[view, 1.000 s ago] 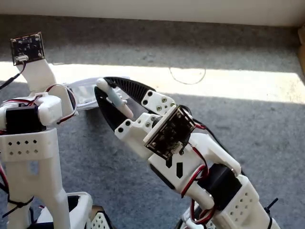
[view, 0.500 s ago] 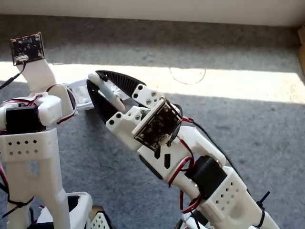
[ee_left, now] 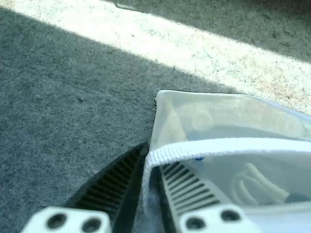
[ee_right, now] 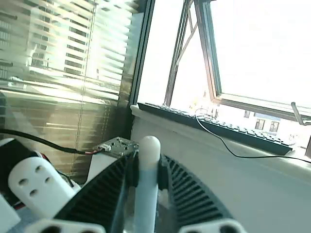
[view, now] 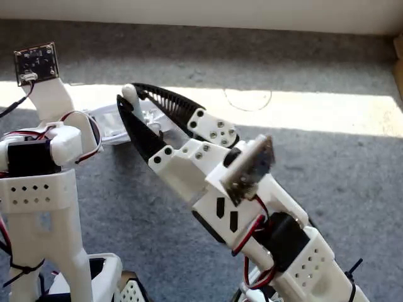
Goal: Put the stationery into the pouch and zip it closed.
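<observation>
Grey carpet (view: 327,163) is crossed by sunlight. A white pen (ee_right: 146,194) is clamped lengthwise in the right gripper (view: 128,95), well above the pouch (ee_left: 233,121), whose rim is pinched by the left gripper (ee_left: 151,160).

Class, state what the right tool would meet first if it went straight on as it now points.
Probably the left arm's camera board, seen just beyond the right tool and its white pen. It seems to pass above the pouch. Depth is unclear.

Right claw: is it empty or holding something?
Holding: the right claw is shut on a white pen, whose rounded tip pokes past it.
</observation>
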You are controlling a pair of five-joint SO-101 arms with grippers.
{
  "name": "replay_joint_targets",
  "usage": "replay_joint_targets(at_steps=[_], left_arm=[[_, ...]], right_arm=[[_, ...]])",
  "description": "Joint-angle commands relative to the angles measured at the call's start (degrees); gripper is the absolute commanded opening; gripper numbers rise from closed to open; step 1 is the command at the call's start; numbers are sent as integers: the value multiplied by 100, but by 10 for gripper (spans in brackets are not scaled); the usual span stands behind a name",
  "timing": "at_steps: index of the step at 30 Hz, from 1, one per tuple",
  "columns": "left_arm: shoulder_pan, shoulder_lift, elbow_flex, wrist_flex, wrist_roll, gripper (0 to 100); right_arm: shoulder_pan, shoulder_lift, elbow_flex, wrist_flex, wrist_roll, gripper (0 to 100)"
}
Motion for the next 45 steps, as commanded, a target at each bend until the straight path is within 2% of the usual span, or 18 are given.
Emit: replay_joint_targets(at_steps=[1, 8, 19, 27, 45], left_arm=[[-92, 4, 57, -79, 0, 30], [-92, 4, 57, -79, 0, 30], [-92, 4, 57, -79, 0, 30], [-92, 13, 57, -79, 0, 30], [-92, 22, 57, -88, -114, 29]], right_arm=[[-66, -207, -110, -418, -114, 5], [-57, -189, 48, -1165, -105, 5], [-22, -57, 505, -1200, -105, 5], [444, 593, 919, -2492, -114, 5], [655, 892, 1358, -2527, -105, 5]])
